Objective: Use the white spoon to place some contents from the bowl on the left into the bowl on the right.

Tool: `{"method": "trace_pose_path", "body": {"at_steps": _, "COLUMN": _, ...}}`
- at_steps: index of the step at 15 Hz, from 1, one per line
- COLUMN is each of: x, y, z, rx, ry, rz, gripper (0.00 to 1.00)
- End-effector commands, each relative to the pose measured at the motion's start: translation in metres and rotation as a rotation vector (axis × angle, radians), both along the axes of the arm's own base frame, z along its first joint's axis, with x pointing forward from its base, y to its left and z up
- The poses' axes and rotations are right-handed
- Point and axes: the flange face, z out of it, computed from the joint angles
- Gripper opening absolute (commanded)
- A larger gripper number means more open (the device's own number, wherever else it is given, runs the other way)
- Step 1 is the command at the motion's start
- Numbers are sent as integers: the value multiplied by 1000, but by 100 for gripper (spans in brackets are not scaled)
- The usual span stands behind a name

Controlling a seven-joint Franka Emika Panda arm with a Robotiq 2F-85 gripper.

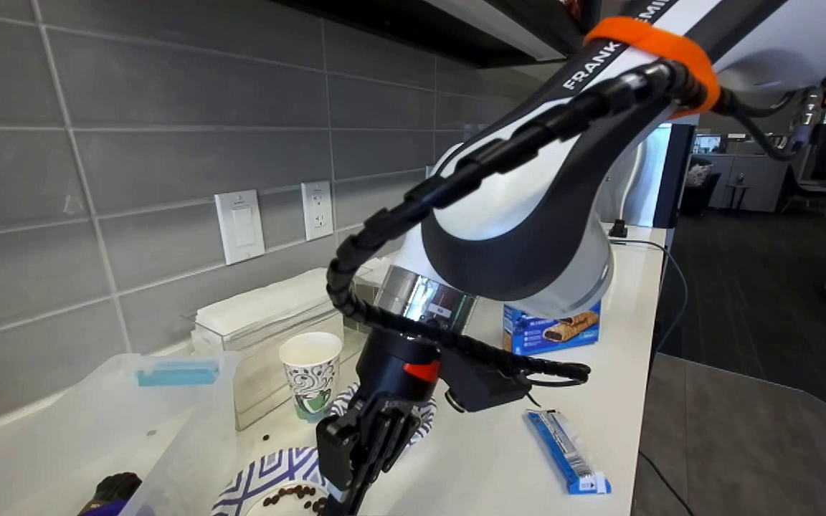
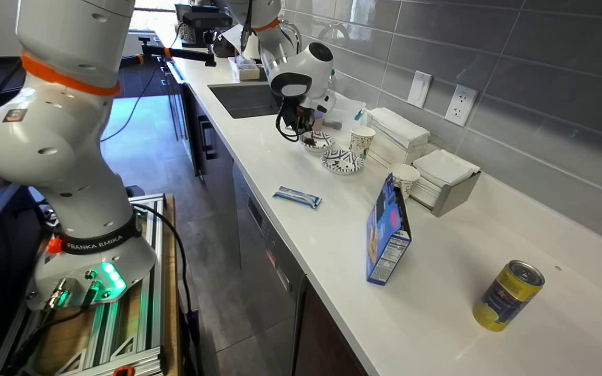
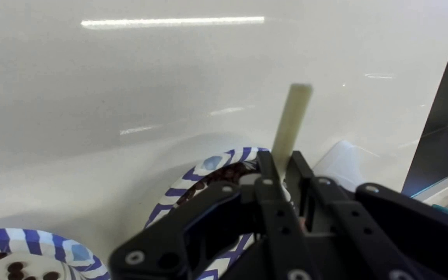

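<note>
My gripper (image 3: 281,160) is shut on the white spoon (image 3: 292,120), whose pale handle sticks out past the fingertips in the wrist view. The spoon's scoop end is mostly hidden by the fingers. Below the gripper lies the left bowl (image 3: 175,192), blue-and-white patterned with many dark brown beans. The right bowl (image 3: 33,241), of the same pattern, shows several beans at the lower left. In an exterior view the gripper (image 1: 345,494) points down over the left bowl (image 1: 277,466), partly covering the right bowl (image 1: 424,423). Both the left bowl (image 2: 327,137) and right bowl (image 2: 340,170) appear in an exterior view.
A clear plastic bin (image 1: 191,437) stands beside the left bowl. A paper cup (image 1: 312,380) and napkin holder (image 1: 277,358) line the wall side. A blue-and-white packet (image 1: 567,451), a blue box (image 2: 384,235) and a yellow can (image 2: 507,297) are on the counter.
</note>
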Motion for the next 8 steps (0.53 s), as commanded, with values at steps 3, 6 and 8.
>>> {"method": "trace_pose_path", "body": {"at_steps": 3, "x": 2, "y": -7, "z": -7, "rx": 82, "ry": 57, "rz": -60, "gripper": 3}}
{"method": "trace_pose_path", "body": {"at_steps": 6, "x": 3, "y": -7, "z": -11, "rx": 120, "ry": 80, "rz": -93, "gripper": 3}}
{"method": "trace_pose_path", "body": {"at_steps": 8, "x": 3, "y": -7, "z": -14, "rx": 152, "ry": 94, "rz": -119, "gripper": 3}}
